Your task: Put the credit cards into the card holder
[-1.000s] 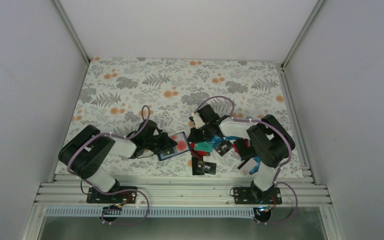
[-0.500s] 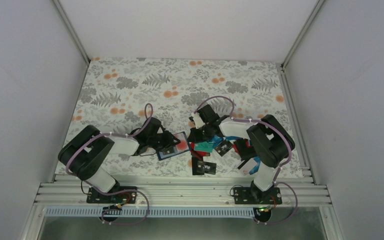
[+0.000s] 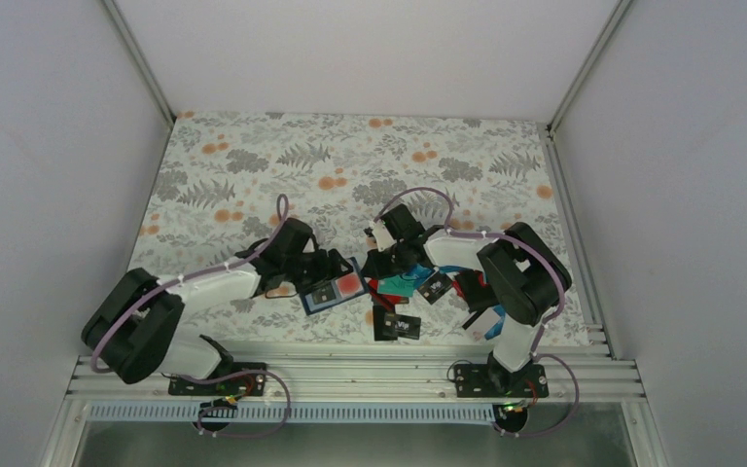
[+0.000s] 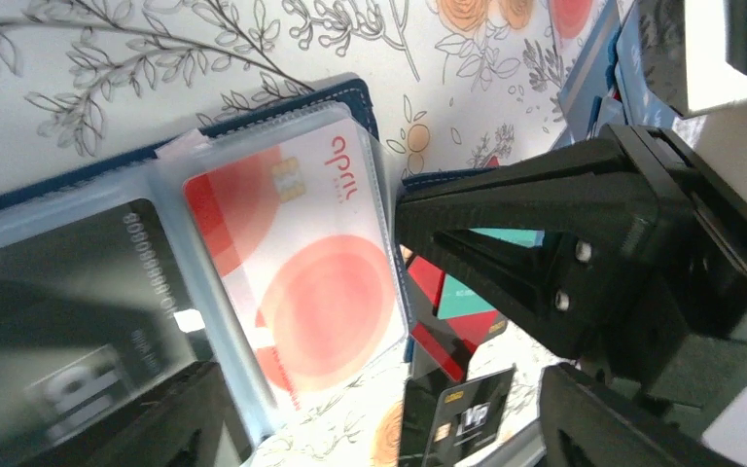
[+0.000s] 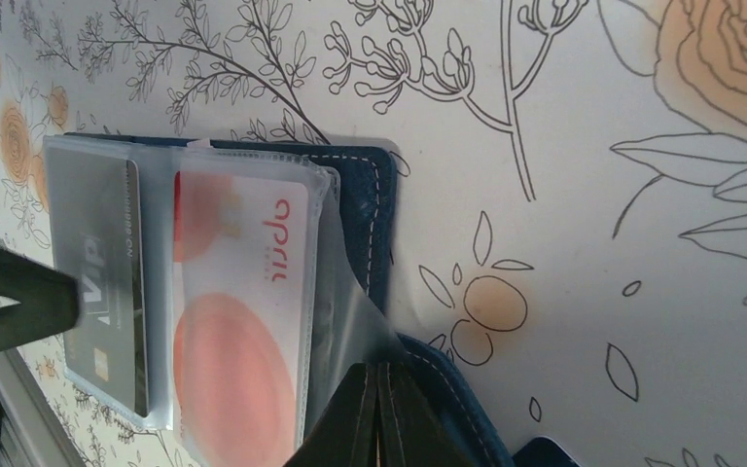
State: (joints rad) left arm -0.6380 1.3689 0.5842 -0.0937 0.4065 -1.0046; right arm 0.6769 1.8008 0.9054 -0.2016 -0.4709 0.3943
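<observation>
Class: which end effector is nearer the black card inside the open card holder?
Left. The left end effector has one finger over the black card; the right end effector pinches the clear sleeve beyond the red-and-white card.

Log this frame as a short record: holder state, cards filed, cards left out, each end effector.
card holder: open flat, clear sleeves facing up
filed: white-red card and black card, in adjacent sleeves
loose credit cards: pile right of the holder
left end effector: open, above the holder
right end effector: shut on the card holder at a sleeve's edge
</observation>
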